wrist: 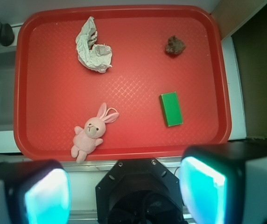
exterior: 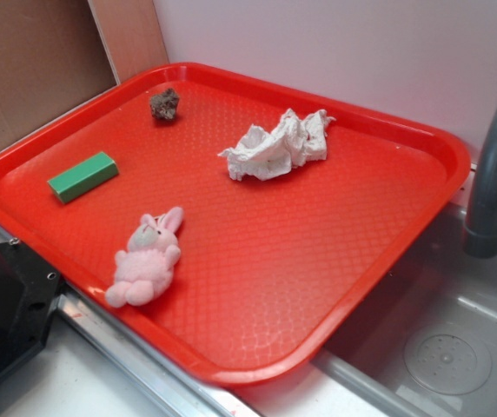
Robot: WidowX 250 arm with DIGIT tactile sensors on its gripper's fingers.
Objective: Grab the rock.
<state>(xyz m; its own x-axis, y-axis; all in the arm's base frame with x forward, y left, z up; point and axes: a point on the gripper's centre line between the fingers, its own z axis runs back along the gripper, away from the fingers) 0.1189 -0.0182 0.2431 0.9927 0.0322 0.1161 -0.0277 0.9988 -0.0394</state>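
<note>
Gaping claw (wrist: 124,189) high and away from rock (wrist: 175,45), fingertips cropped by frame edge

No legible text, label, brand, number or sign anywhere in either view.

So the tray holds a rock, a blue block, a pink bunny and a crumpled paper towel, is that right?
Not quite: the block is green, not blue, as the wrist view shows. The rest stands: the tray holds the rock, the pink bunny and the crumpled paper towel.
</note>
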